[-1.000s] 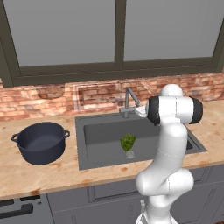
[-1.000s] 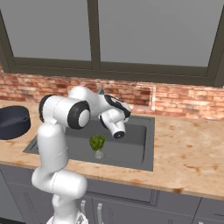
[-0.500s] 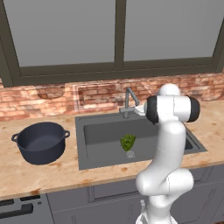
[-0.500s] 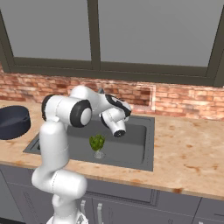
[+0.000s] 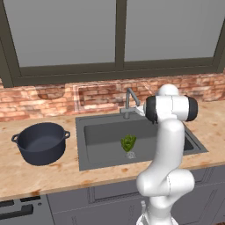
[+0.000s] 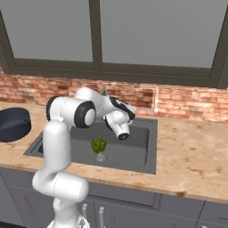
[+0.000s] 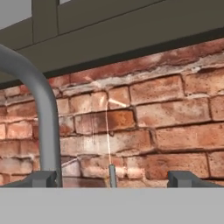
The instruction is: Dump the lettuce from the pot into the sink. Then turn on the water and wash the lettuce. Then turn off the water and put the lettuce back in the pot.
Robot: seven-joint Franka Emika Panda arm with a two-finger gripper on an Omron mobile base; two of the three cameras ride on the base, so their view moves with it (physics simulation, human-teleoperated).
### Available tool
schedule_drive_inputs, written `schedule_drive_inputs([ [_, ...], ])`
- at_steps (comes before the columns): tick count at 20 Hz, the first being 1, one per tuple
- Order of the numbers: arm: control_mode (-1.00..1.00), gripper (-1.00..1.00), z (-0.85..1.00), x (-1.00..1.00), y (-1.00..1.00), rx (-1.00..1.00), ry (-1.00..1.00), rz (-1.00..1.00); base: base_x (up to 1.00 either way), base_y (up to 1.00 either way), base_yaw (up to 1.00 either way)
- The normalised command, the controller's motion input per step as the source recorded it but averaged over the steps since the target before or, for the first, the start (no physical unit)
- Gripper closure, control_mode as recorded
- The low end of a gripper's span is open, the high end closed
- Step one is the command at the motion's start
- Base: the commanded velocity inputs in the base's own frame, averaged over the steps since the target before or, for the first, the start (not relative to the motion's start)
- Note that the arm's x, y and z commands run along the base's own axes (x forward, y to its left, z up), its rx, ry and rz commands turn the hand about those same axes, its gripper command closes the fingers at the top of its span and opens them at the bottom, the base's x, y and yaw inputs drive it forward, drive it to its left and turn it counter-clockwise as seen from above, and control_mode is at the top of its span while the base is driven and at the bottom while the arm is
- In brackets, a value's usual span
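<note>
Sitting upright in the dark rectangular sink (image 5: 94,132), the ruffled green lettuce (image 5: 128,142) rests near the round drain. A round navy pot (image 5: 41,142) with loop handles stands on the speckled tan counter (image 5: 52,176) to the left. Facing rough red brick (image 7: 166,127), the hand (image 7: 113,178) is spread wide, empty, beside the curved grey faucet (image 7: 41,100).

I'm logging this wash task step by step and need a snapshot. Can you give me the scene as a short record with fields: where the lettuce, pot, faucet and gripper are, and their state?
lettuce: in the sink, near the basin's middle
pot: empty, upright on the counter left of the sink
faucet: at the sink's back edge; no water visible
gripper: open, empty, up by the faucet, facing the brick wall
task stage: lettuce dumped, washing apparently not started
</note>
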Motion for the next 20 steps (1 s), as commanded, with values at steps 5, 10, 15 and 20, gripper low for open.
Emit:
schedule_drive_inputs([
  [5, -1.0, -1.0, -0.07, 0.18, -0.07, 0.02, 0.0, 0.0, 0.0, 0.0, 0.0],
  [10, -1.0, -1.0, -0.07, 0.18, 0.0, 0.0, 0.0, 0.0, 0.0, 0.0, 0.0],
  [15, -1.0, -1.0, 0.0, 0.18, 0.03, 0.0, 0.0, 0.0, 0.0, 0.0, 0.0],
  [20, -1.0, -1.0, 0.0, 0.19, 0.14, 0.0, 0.0, 0.0, 0.0, 0.0, 0.0],
])
